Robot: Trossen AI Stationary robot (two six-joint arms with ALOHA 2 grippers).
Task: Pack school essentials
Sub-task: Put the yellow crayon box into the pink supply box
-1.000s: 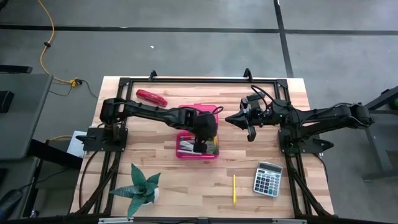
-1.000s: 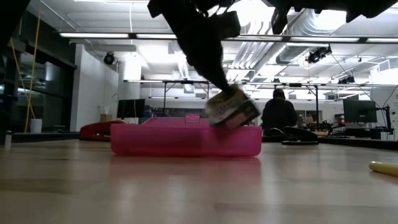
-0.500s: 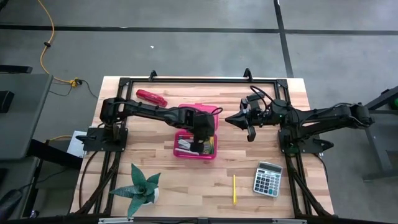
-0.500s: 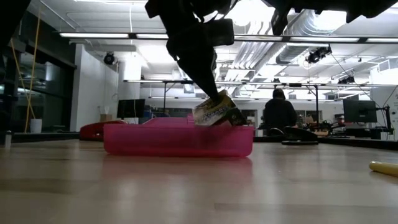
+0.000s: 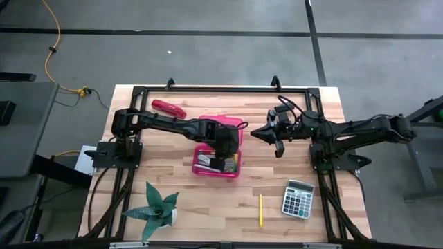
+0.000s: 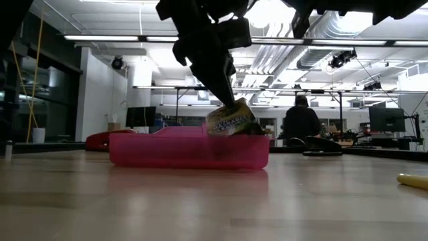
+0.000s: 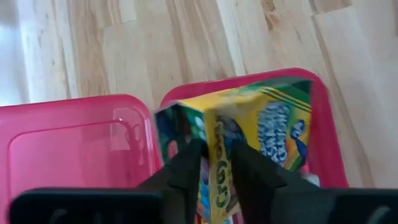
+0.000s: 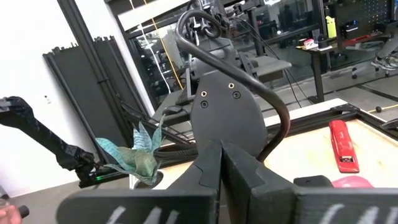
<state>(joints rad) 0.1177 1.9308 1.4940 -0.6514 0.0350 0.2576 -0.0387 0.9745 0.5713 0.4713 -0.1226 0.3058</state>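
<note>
My left gripper [image 5: 221, 160] hangs over the open pink case [image 5: 217, 164] and is opening on the yellow-green crayon box [image 7: 261, 130]. In the low view the box [image 6: 231, 120] shows tilted just above the case's near wall [image 6: 187, 150]. More stationery lies inside the tray [image 5: 206, 163]. The case lid [image 7: 74, 143] lies flat on the far side. A yellow pencil [image 5: 261, 209] lies on the table near the near edge. My right gripper [image 5: 279, 145] waits in the air right of the case, fingers shut [image 8: 221, 158]. My left gripper is loosening its two fingers on the crayon box at one end, across a narrow edge of it [image 7: 214, 146]. It comes from above, slanting down. The box is tilted, with its lower end inside the tray behind the case wall; whether it rests there I cannot tell.
A calculator [image 5: 298, 198] sits near the right near corner, a green spiky plant [image 5: 156, 207] near the left near corner, and a red stapler [image 5: 168, 108] at the far left. A person [image 6: 299, 120] sits far behind the table.
My left gripper has moved a little toward the table's left and down, now opening on the crayon box. The box has sunk lower into the tray and turned less steep. The pink case has slid slightly toward the left edge.
</note>
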